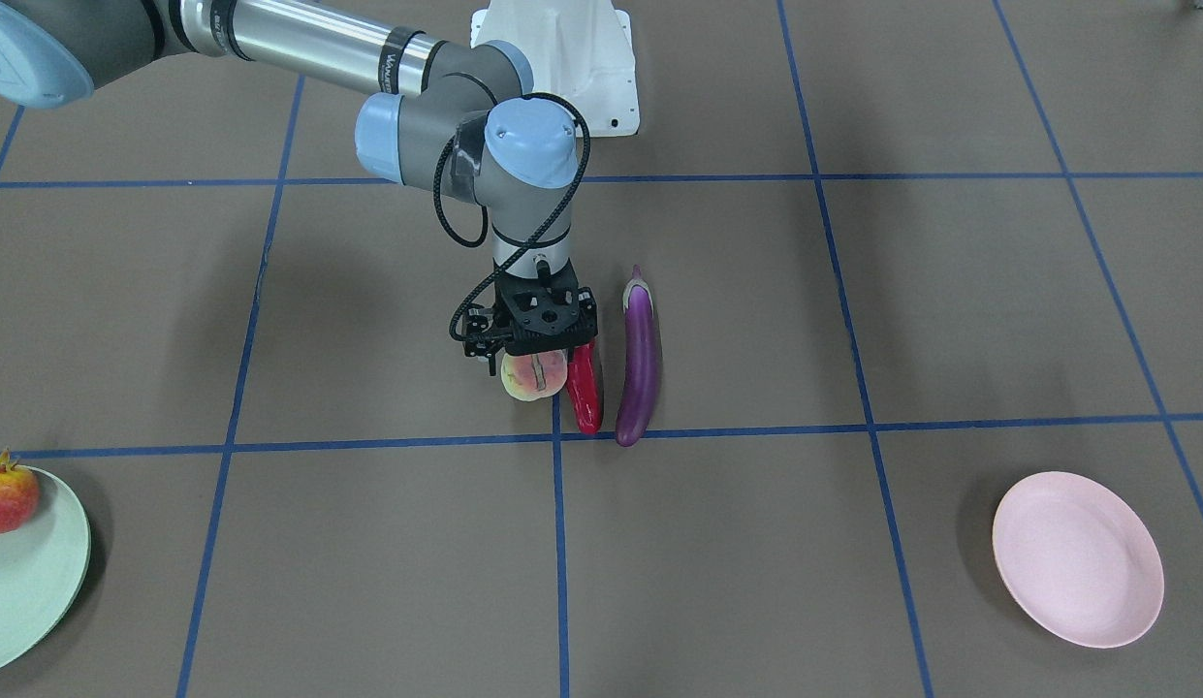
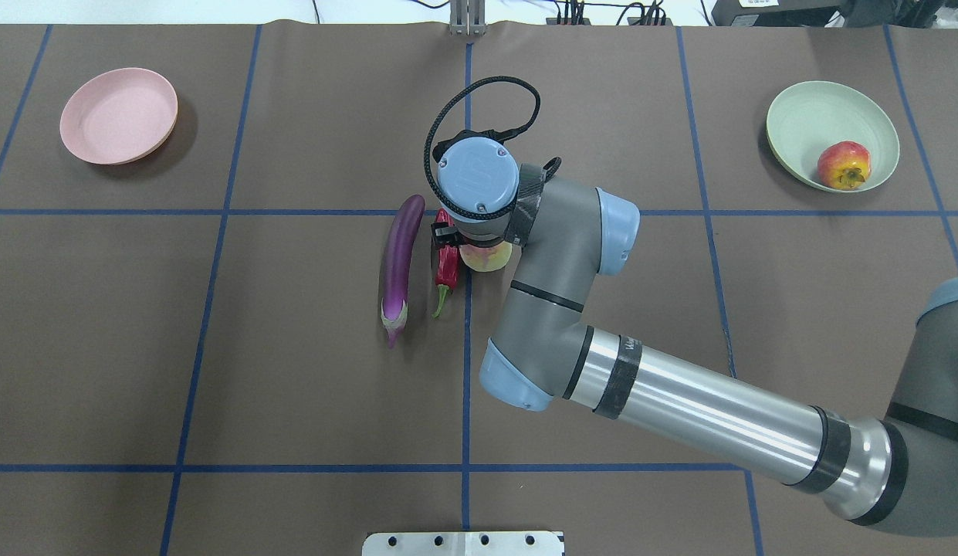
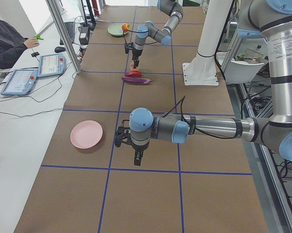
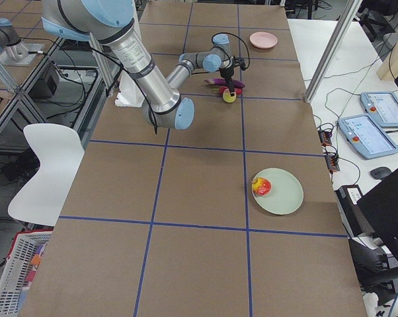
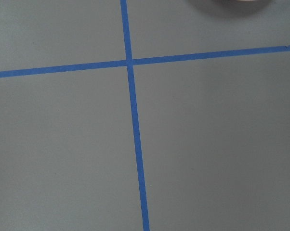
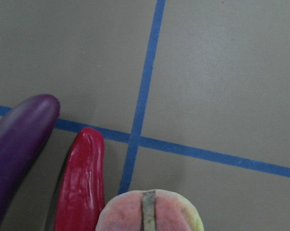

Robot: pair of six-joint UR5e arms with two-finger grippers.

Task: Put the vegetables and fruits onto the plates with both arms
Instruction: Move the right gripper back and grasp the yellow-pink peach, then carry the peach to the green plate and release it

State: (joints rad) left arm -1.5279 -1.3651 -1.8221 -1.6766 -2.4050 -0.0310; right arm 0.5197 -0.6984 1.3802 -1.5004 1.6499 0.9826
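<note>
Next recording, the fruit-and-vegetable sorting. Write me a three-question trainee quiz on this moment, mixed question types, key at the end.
1. True or false: the eggplant lies on the pink plate.
2. What lies on the green plate? A: a banana. B: the pomegranate. C: a carrot.
3. Fill in: on the table, the ____ lies between the eggplant and the peach.

Key: 1. False, the eggplant is on the table and the pink plate is bare. 2. B. 3. chili pepper.
</note>
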